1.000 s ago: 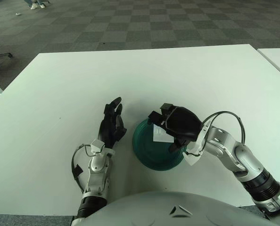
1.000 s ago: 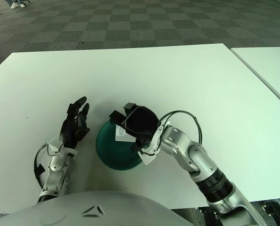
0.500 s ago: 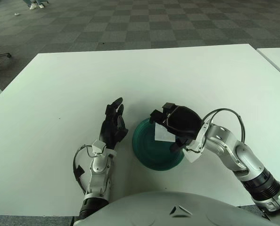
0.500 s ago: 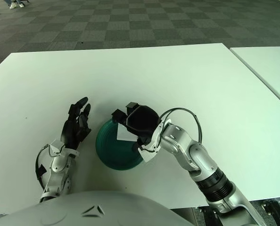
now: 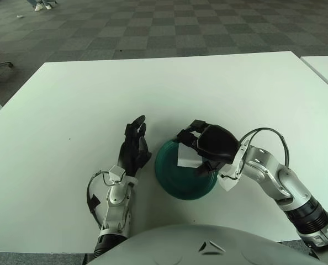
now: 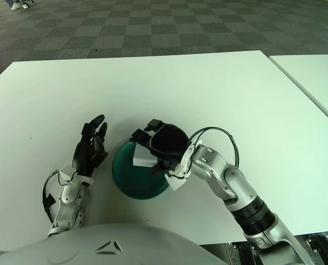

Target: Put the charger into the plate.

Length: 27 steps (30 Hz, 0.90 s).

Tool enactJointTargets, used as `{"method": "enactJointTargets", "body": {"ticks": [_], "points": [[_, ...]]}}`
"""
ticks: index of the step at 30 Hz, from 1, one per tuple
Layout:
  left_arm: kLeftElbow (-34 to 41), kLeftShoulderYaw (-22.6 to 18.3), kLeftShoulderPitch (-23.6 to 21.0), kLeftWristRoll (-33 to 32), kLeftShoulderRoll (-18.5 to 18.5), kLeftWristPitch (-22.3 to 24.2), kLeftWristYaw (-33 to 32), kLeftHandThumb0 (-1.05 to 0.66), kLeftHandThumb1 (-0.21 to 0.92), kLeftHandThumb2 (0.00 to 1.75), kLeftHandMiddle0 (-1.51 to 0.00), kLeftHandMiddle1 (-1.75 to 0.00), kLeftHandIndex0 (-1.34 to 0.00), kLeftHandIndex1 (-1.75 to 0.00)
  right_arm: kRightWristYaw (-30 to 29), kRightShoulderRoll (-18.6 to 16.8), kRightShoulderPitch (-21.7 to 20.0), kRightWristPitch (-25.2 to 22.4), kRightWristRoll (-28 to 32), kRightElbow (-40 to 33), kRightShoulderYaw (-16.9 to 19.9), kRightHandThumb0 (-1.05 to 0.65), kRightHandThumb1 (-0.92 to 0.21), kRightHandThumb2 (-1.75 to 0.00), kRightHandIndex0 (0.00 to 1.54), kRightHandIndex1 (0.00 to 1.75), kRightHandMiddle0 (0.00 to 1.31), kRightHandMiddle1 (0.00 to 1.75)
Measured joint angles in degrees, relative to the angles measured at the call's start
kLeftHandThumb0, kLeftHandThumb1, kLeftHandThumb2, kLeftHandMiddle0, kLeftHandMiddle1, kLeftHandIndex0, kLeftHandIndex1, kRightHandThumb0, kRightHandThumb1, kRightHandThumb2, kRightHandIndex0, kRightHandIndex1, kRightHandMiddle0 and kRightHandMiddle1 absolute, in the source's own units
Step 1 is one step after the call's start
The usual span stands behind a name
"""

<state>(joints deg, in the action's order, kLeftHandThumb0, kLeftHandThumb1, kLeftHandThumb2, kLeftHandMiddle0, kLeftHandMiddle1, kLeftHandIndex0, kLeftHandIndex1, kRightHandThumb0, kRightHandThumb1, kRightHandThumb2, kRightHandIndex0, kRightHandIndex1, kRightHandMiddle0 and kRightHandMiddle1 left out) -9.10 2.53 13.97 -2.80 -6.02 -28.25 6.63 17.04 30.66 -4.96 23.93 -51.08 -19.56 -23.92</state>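
Since a second ago the right hand has risen a little over the dish. Left to right: the left hand, fingers spread and holding nothing, shows just left of the green plate; the charger, pinched in the curled right hand, hangs over the plate's far side, beneath the palm. Risk, as judged: released so near the far rim, it may bounce out onto the white table.
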Motion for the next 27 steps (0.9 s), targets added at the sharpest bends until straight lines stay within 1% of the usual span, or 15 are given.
{"method": "enactJointTargets", "body": {"ticks": [4,7,13,21,25,27], "points": [[0.3,0.1,0.2,1.1,0.1,0.0,-0.4,-0.87,0.92,0.97,-0.19,0.0,0.0,-0.57,-2.6,-0.4,0.0,1.2,-0.6,0.2,-0.1,-1.05,-0.92,-1.05,0.0,0.0,0.0,0.02],[0.7,0.1,0.4,1.1,0.0,0.3,-0.8,-0.89,0.92,0.97,-0.18,0.0,0.0,-0.56,-4.5,-0.3,0.0,2.3,-0.7,0.5,-0.1,-1.05,-0.92,-1.03,0.0,0.0,0.0,0.0],[0.8,0.1,0.6,1.1,-0.2,0.4,-1.4,-0.92,0.92,0.96,-0.16,0.0,0.0,-0.53,-6.1,-0.2,0.0,3.4,-0.7,1.0,0.0,-1.05,-0.92,-0.99,0.0,0.0,0.0,0.0],[1.4,0.1,0.8,1.1,-0.1,1.2,-1.5,-0.94,0.92,0.95,-0.12,0.0,0.0,-0.47,-6.1,-0.2,0.4,3.1,-1.3,1.1,0.1,-1.05,-0.92,-0.99,0.0,0.0,0.0,0.0],[1.6,0.1,0.9,1.1,-0.1,1.5,-1.5,-0.95,0.92,0.95,-0.1,0.0,0.0,-0.44,-3.1,-0.1,0.6,1.2,0.3,-1.3,1.8,-1.05,-0.92,-1.01,0.0,0.0,0.0,0.0],[1.6,0.1,1.0,1.1,-0.2,1.4,-1.5,-0.94,0.92,0.94,-0.1,0.0,0.0,-0.45,-3.3,-0.4,0.6,0.6,0.9,-2.2,2.8,-1.05,-0.92,-1.02,0.0,0.0,0.0,0.0]]}}
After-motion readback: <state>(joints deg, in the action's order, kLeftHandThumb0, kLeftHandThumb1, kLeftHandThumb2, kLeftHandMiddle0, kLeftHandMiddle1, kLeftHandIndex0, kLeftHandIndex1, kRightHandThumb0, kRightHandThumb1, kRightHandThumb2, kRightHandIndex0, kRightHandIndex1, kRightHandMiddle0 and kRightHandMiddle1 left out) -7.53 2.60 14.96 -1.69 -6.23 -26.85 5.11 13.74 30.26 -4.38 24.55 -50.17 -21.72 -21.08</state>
